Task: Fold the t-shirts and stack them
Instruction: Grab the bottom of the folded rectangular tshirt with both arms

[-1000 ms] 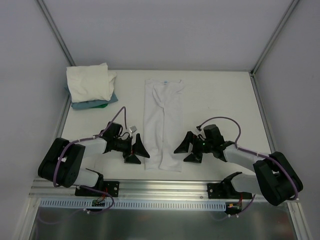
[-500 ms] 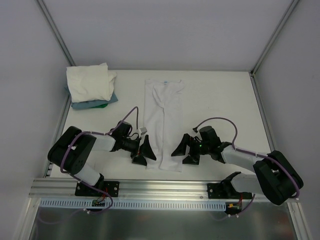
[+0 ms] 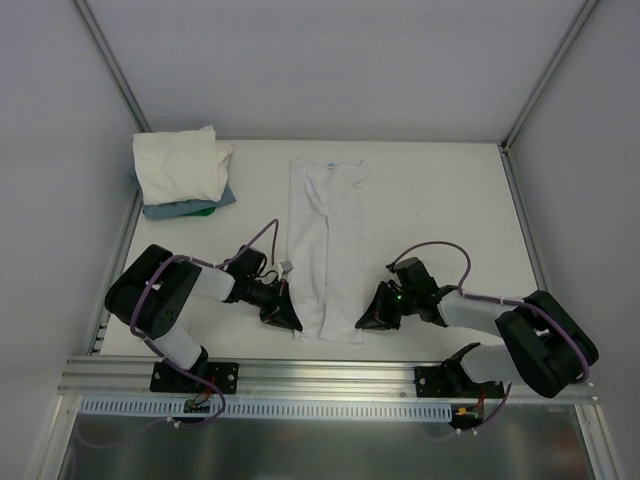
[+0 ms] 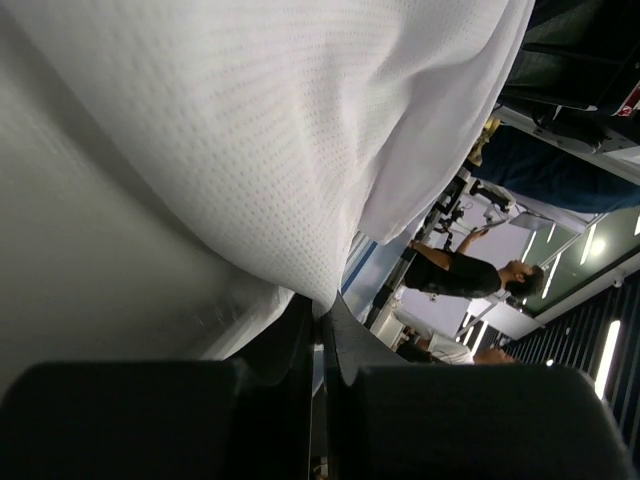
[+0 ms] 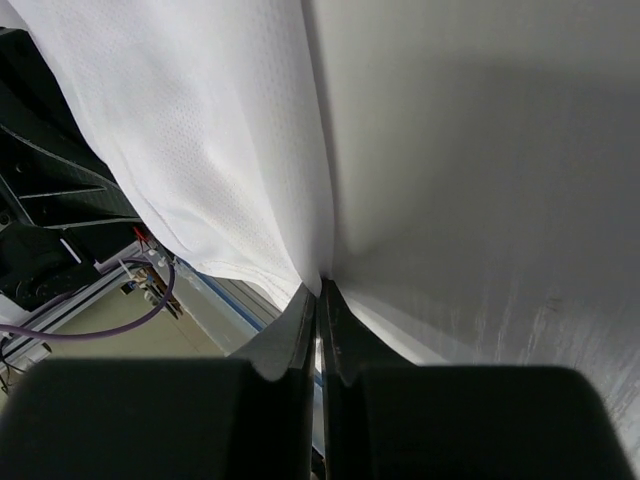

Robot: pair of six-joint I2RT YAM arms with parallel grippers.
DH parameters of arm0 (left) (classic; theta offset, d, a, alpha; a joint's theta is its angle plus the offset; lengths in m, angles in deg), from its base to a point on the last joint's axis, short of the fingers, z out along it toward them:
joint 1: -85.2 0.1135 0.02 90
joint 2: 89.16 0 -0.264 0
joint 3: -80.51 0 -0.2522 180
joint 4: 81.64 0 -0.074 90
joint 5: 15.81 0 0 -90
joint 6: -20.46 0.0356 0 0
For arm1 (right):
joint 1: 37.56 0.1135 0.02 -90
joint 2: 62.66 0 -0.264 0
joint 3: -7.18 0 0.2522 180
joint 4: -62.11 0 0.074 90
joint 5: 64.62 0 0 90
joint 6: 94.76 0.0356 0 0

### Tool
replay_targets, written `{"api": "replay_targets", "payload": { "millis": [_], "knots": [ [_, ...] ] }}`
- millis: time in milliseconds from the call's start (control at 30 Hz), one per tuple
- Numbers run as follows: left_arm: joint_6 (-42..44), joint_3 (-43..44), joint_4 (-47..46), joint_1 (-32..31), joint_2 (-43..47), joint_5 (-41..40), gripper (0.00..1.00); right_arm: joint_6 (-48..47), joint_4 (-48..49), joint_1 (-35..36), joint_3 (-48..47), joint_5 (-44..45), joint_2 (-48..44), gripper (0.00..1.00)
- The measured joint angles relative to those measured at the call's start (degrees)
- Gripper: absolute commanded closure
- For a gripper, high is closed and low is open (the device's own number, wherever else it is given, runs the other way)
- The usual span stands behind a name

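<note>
The t-shirt (image 3: 325, 245) is lying folded lengthwise as a long narrow strip down the middle of the table (image 3: 440, 190). Its collar end is pointing toward the table's far edge and its hem is reaching toward the near edge.

The left gripper (image 3: 289, 320) is sitting low over the table by the near edge and pinching the strip's left hem corner. In the left wrist view its fingers (image 4: 270, 400) are pressing together, with the dimpled white cloth running into the slit between them.

The right gripper (image 3: 368, 320) is doing the same at the right hem corner. Its fingers (image 5: 385, 400) are closing tight on the cloth's edge, just above the table surface.

A pile of t-shirts (image 3: 180, 165) is resting at the table's far left corner, sitting on a teal-blue item (image 3: 190, 209) whose edge is showing beneath it.
</note>
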Motion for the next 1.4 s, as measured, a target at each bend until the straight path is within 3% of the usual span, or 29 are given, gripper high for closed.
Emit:
{"api": "replay_targets", "payload": {
  "millis": [200, 567, 1233, 1400],
  "knots": [
    [0.96, 0.85, 2.23, -0.33, 0.44, -0.76, 1.00, -0.48, -2.40, 0.07, -0.15, 0.44, -0.92, 0.99],
    [3.67, 6.36, 10.84, -0.35, 8.76, -2.05, 1.00, -4.85, -15.65, 0.13, -6.05, 0.72, -8.70, 0.99],
    [4.35, 8.26, 14.67, -0.35, 8.76, -2.12, 1.00, -6.93, -20.41, -1.18, -8.96, 0.39, -5.68, 0.99],
    [4.59, 12.87, 17.79, -0.26, 8.76, -2.32, 1.00, -9.29, -24.87, -3.67, -15.89, -0.46, -2.95, 0.99]
  ]
}}
